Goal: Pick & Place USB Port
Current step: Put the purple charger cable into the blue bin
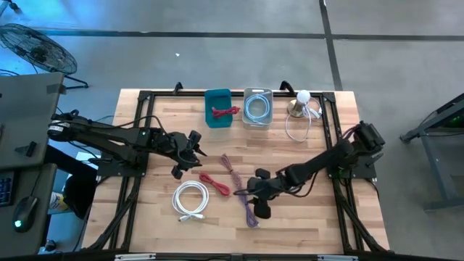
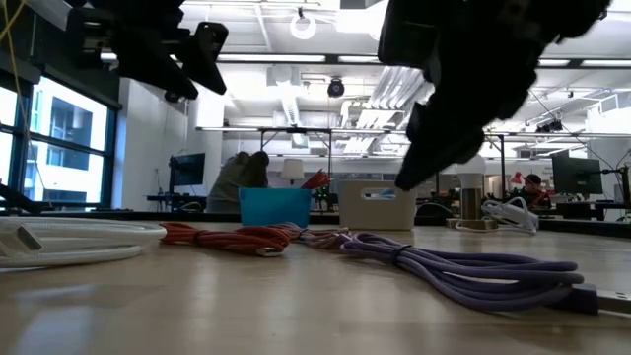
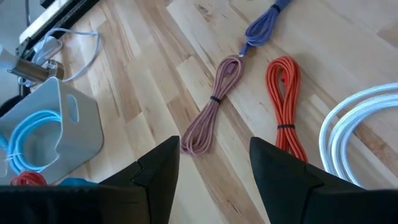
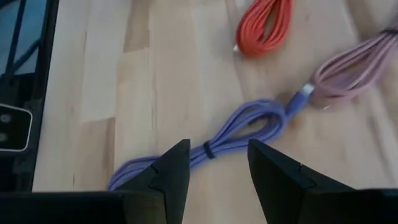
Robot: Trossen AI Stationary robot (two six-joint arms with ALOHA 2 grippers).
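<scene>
Hovering with my right fingers [image 4: 214, 180] open just above the purple cable [image 4: 242, 127], whose long axis crosses the gap between them on the surface, I keep my open left fingers [image 3: 214, 171] farther off, over the pink cable [image 3: 214, 102].

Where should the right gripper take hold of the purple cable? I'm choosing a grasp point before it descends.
Grip the purple cable at its narrow waist, by the dark tie that bundles the strands. Come straight down from above: it lies flat on the table, and the open right gripper already hovers over that spot, but must first turn to set its fingers either side of the bundle.
</scene>
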